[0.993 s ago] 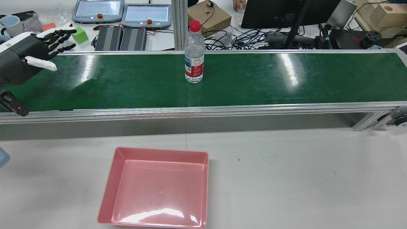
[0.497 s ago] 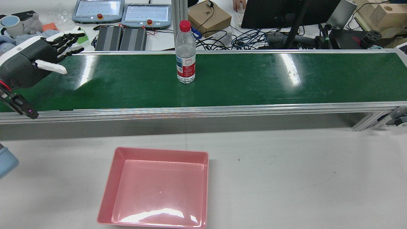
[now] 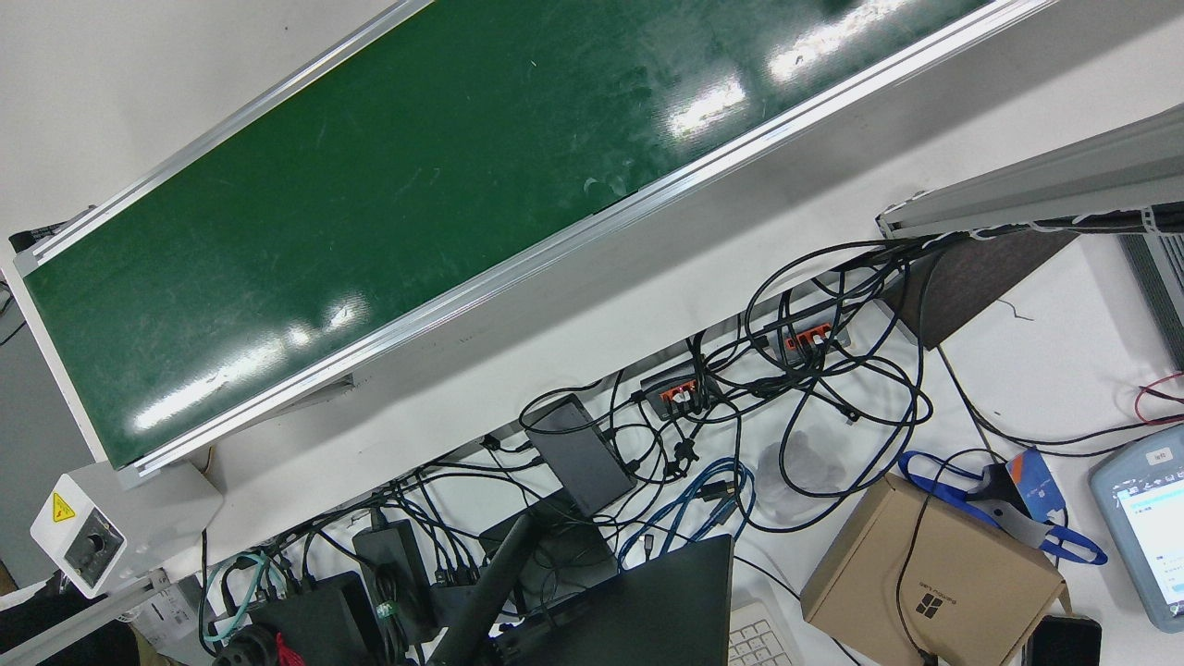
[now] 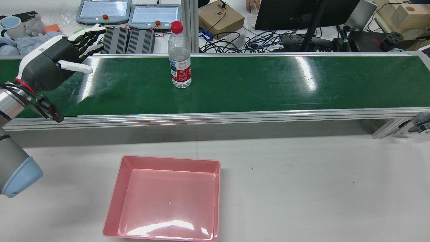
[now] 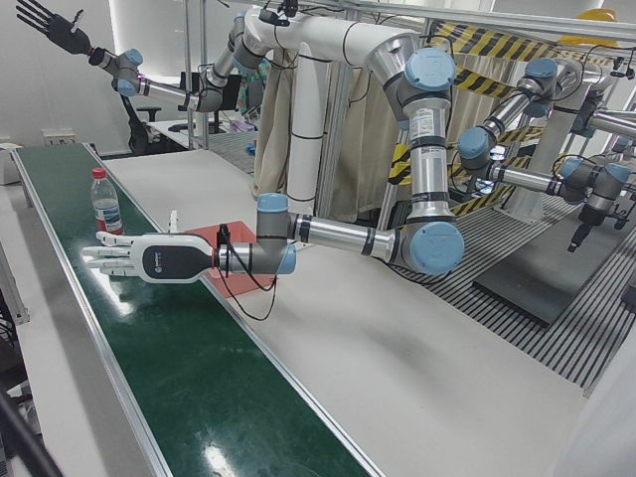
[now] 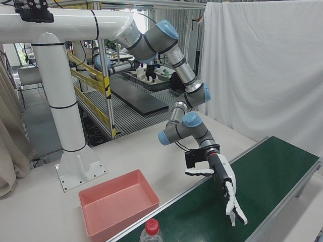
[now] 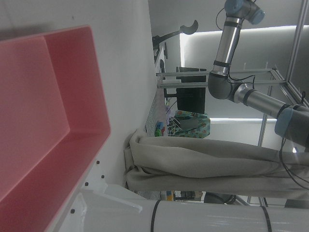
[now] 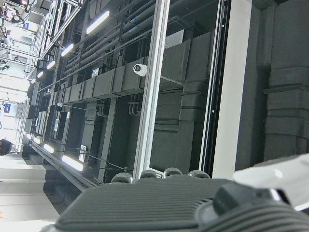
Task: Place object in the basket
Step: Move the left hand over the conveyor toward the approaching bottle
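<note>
The left hand (image 4: 63, 55) hangs just above the green conveyor belt (image 4: 268, 84), palm turned sideways, fingers spread apart and stretched forward, holding nothing; in the left-front view the same hand (image 5: 139, 256) lies level over the belt, with the fingertips (image 5: 97, 254) clear of everything. The water bottle (image 4: 179, 57), clear with a red cap and a red label, stands upright on the belt off to the thumb side of the hand, near it but not touching; the gap between them is bare belt. Behind the hand's wrist, off the belt on the white table (image 4: 302, 185), sits the pink basket (image 4: 114, 198), well apart from both hand and bottle. Farthest off, the right hand (image 5: 45, 22) is raised high above the belt's far end, fingers fanned out and empty.
</note>
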Controlling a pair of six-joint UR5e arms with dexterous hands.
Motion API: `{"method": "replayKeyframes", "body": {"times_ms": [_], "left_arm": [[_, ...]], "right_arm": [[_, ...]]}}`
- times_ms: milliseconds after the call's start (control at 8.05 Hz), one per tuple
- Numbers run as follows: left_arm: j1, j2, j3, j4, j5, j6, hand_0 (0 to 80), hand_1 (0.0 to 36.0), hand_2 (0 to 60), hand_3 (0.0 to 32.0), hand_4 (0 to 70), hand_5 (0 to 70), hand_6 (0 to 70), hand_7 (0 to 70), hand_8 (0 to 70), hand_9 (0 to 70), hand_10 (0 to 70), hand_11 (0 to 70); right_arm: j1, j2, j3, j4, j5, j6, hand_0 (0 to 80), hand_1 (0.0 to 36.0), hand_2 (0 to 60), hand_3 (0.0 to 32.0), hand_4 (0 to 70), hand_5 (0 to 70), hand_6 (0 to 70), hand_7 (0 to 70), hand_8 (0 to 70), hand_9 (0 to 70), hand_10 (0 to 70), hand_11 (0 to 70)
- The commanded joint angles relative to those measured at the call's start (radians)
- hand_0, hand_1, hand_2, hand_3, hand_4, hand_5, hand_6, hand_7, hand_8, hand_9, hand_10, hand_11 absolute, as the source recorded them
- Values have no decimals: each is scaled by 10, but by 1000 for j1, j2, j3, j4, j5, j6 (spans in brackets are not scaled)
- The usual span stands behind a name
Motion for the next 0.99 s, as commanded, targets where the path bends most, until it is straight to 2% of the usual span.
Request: {"method": "replayKeyframes", "body": {"times_ms": [0,373,621,745,869], "left_arm": [[-3,-37,6,51,-1,26,523,128,0,0,122,188,30,11,11,0,68,115],[-5,-63,6,49,-3,84,537,124,0,0,120,189,30,12,11,0,68,115],[-3,-78,9,44,-6,84,566,169,0,0,122,205,37,16,15,7,74,127],[-3,-80,16,25,-11,77,546,148,0,0,122,203,37,16,14,6,73,124],[-3,-89,53,-10,-11,74,544,152,0,0,131,208,42,18,21,13,76,128]], "right_arm": [[0,0,0,0,0,0,0,0,0,0,0,0,0,0,0,0,0,0],[0,0,0,0,-2,0,0,0,0,0,0,0,0,0,0,0,0,0],[0,0,0,0,0,0,0,0,0,0,0,0,0,0,0,0,0,0],[0,0,0,0,0,0,0,0,0,0,0,0,0,0,0,0,0,0],[0,0,0,0,0,0,0,0,0,0,0,0,0,0,0,0,0,0]]}}
